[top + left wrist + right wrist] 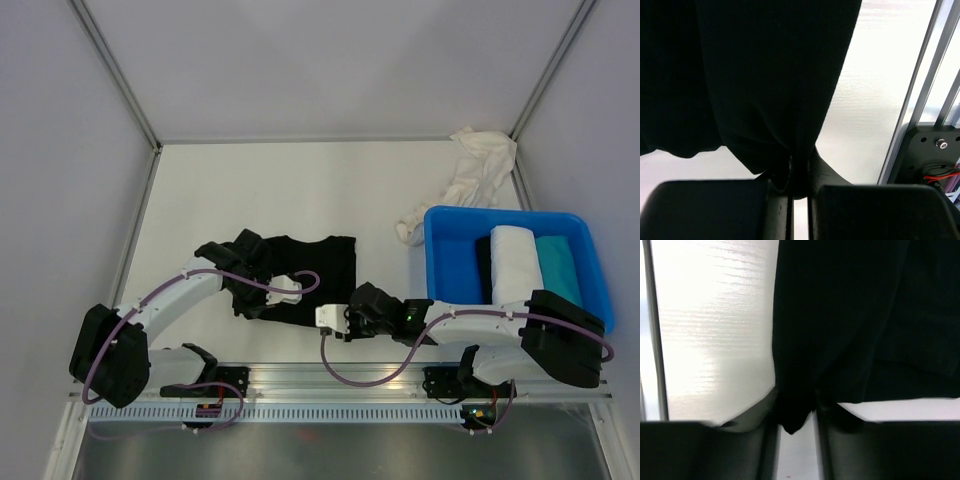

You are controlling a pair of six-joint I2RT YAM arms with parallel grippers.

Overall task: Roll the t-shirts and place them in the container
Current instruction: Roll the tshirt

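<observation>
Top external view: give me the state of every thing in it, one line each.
black t-shirt: spread on the table, near edge at both tools.
left tool: shut on the black t-shirt.
right tool: open, cloth edge between its fingers.
white t-shirt: rolled, in the blue tub.
teal t-shirt: bundled, in the tub.
cream t-shirt: crumpled, behind the tub.
</observation>
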